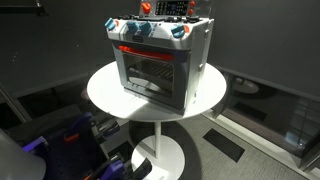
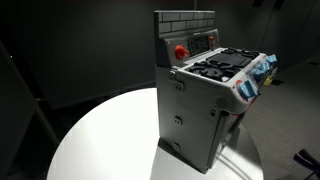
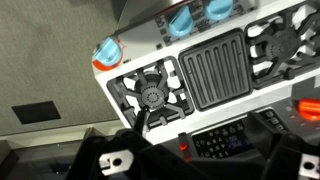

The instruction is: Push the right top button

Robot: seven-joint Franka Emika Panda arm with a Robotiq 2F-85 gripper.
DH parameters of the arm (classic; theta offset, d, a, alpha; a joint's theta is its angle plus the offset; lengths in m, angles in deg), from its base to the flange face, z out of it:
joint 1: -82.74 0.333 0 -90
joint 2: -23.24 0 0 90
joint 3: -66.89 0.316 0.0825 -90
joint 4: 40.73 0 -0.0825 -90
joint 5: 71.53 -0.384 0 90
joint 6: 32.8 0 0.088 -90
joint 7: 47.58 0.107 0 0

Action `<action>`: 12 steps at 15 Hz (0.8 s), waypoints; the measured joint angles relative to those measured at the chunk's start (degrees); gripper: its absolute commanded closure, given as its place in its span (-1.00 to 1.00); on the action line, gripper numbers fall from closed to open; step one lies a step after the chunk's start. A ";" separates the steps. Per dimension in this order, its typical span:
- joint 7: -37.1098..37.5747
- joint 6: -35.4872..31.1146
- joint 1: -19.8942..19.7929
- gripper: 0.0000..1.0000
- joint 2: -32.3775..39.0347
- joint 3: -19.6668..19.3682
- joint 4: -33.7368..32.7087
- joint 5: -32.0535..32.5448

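Two dark fingers (image 3: 108,160) of the gripper (image 3: 205,158) enter at the lower edge of the wrist view, one at the lower left and one at the lower right. They stand wide apart, hold nothing and touch nothing. Between and beyond them lies the cooktop of the toy stove (image 3: 200,90): a ribbed grill plate (image 3: 215,68) in the middle, a round burner (image 3: 152,95) beside it, and blue knobs (image 3: 183,20) along the far front edge. A dark keypad panel (image 3: 225,143) lies close under the gripper. A small red button (image 3: 310,108) shows near the lower edge of this view, between the fingers. In an exterior view the red button (image 2: 181,52) sits on the grey brick backsplash (image 2: 185,22), just beside the keypad panel (image 2: 205,42), above the rear edge of the cooktop. Whether this is the right top button cannot be told. In both exterior views the toy stove (image 1: 160,60) stands upright on a round white table (image 1: 105,95). It is set off-centre, close to the table's rim on one side. A broad bare stretch of tabletop (image 2: 100,140) lies on the other side. Above the cooktop and in front of the backsplash the space is open.
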 measured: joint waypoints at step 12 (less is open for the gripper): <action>4.07 -2.60 -0.65 -1.00 5.88 -1.12 -4.03 4.49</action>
